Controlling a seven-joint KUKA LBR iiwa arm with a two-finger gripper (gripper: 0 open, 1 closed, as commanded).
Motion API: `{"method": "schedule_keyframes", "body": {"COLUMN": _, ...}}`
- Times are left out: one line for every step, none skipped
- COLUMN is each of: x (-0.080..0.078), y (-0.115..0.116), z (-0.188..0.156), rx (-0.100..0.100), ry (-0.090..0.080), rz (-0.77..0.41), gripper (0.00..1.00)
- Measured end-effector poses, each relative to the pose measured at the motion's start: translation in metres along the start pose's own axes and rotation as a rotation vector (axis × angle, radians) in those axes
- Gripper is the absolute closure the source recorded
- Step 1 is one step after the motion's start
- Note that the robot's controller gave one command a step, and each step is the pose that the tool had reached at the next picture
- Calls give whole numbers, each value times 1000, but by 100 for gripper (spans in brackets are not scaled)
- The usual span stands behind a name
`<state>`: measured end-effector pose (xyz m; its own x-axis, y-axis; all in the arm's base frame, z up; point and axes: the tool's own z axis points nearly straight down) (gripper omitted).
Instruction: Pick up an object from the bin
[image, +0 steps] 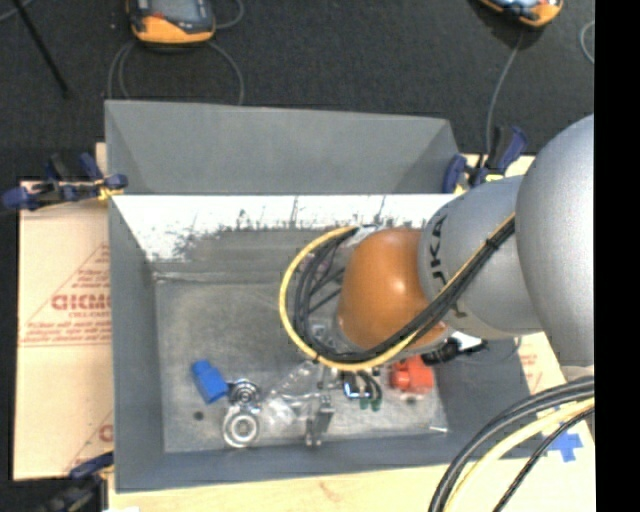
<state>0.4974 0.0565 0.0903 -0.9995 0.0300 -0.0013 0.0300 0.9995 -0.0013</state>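
The gripper (320, 408) is hanging low beneath the arm's orange cover (380, 285) (open or closed, I cannot tell), just over a clear plastic piece (285, 398) in the bin (200, 300). A red block (410, 378) is lying just right of it, with a silver ring (240, 429) and a blue piece (208, 380) leftward.

The bin (135, 330) looks like grey sheet metal, matt; its floor is dull and scuffed, its far wall pale and streaked with dark scratches; the arm (540, 240) has a smooth, satin silver-grey casing; its orange cover (380, 285) is smooth and glossy; the cables (300, 290) look rubbery; near left, a blue block (207, 380) looks like matt plastic; beside it a ring (240, 431) shines like bare metal; a red piece (410, 378) further right looks plastic
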Motion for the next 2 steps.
{"method": "schedule_keyframes", "body": {"x": -1, "y": 0, "z": -1, "rx": -2, "ry": -3, "rz": 3, "gripper": 100}}
{"method": "schedule_keyframes", "body": {"x": 2, "y": -6, "z": -140, "rx": 0, "ry": 1, "rz": -55, "gripper": 100}}
